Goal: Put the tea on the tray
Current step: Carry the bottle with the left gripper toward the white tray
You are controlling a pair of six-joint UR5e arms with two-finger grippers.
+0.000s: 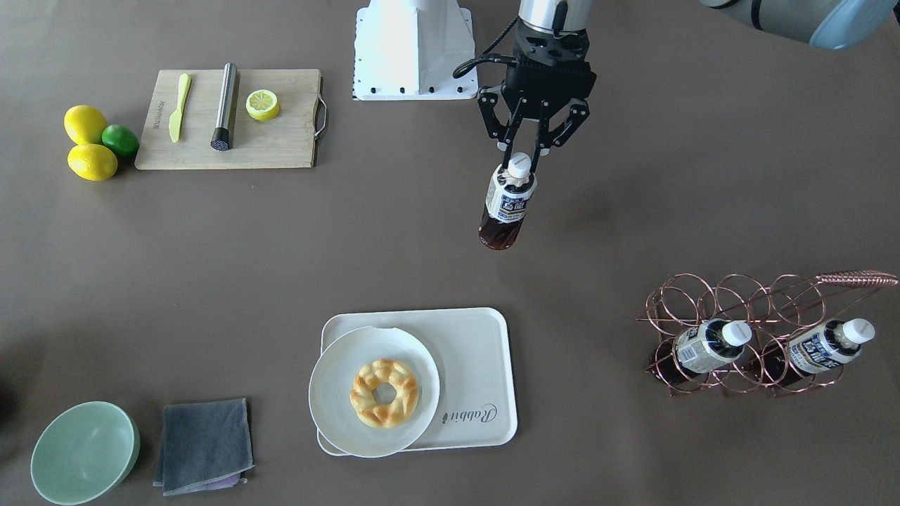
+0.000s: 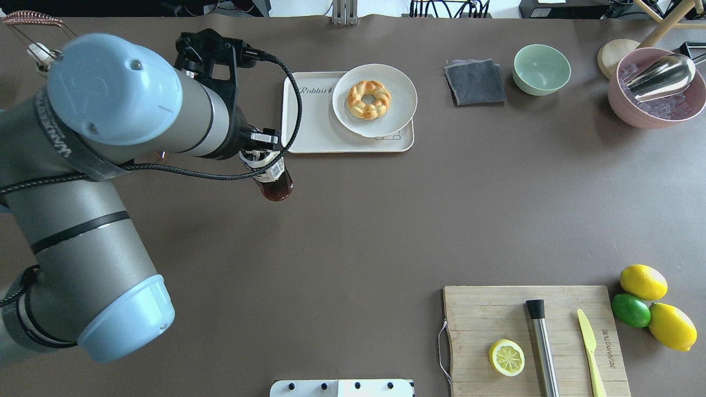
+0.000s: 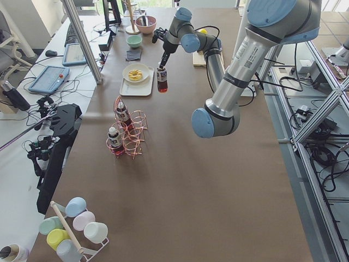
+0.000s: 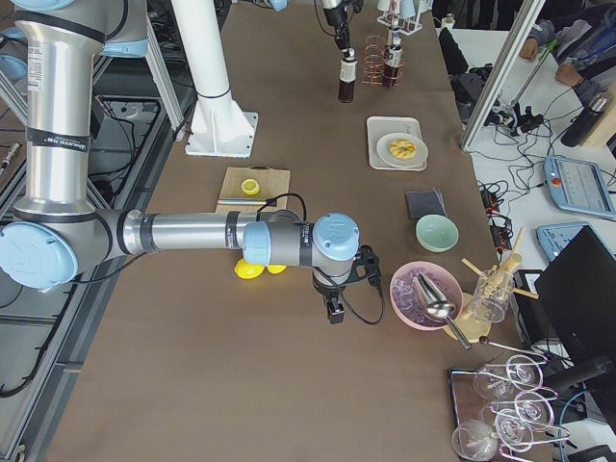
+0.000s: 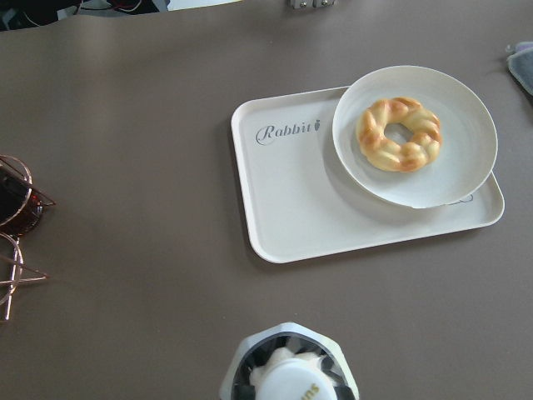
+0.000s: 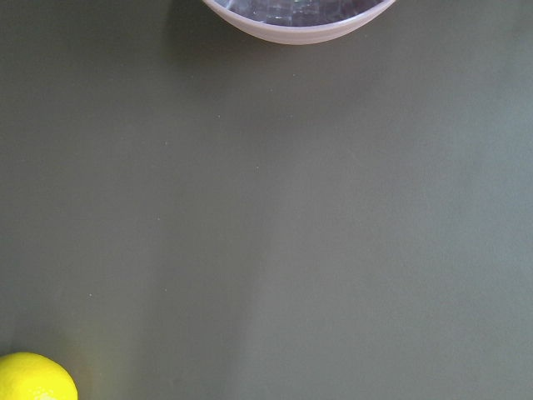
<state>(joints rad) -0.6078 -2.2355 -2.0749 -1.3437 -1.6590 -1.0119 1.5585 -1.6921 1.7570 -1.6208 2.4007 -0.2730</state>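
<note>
One tea point(image 1: 508, 202) hangs beneath the left tool point(image 1: 520, 163), pinched at its neck.

Overhead, the left arm's point(image 2: 110, 99) bulk covers the top of the tea point(image 2: 274, 186) and nearly all the wire rack point(image 2: 30, 19). The right end effector point(image 4: 334, 310) is out of frame; the plate point(image 1: 330, 379) covers one end of the tray point(image 1: 478, 351)

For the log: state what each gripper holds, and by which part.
Left gripper holds the tea bottle by its capped top. Right gripper: nothing.
</note>
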